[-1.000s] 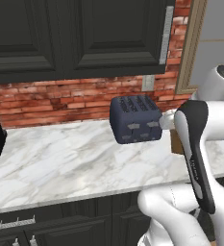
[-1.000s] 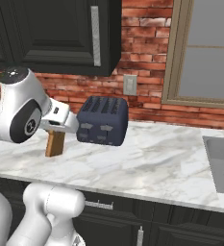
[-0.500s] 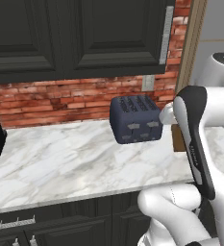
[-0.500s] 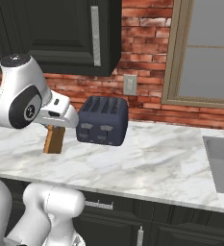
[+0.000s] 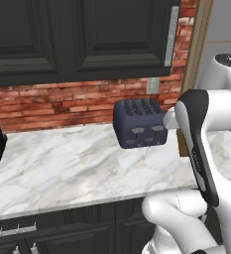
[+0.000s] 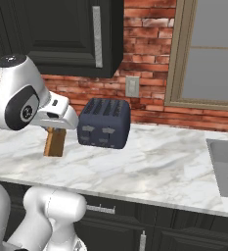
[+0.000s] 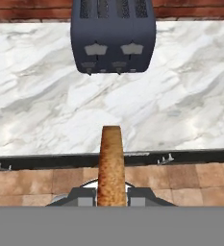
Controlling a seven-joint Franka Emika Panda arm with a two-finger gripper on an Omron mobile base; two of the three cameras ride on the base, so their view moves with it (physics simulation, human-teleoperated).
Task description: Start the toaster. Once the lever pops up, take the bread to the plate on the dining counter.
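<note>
The claw (image 7: 111, 194) is clamped on the bread (image 7: 110, 166) — in the hand view the golden-brown slice stands edge-on between the 2 dark finger tips, rising straight up from them. From the right base view the bread (image 6: 55, 141) hangs below the white hand, just left of the toaster (image 6: 104, 123) and apart from it, held above the near part of the marble counter (image 6: 154, 166).

The toaster (image 5: 139, 122) sits on that counter close to the red brick wall (image 5: 52, 103), its grey-buttoned front facing the robot; in the hand view the toaster (image 7: 113, 34) shows 2 grey levers side by side on its front and dark slots on top — whether anything is left in the slots cannot be told. A wall outlet (image 6: 132, 86) is set in the brick just above and behind it. Dark cabinets (image 5: 82, 34) hang overhead, and a sink (image 6: 226, 166) is set into the counter at the far right.
</note>
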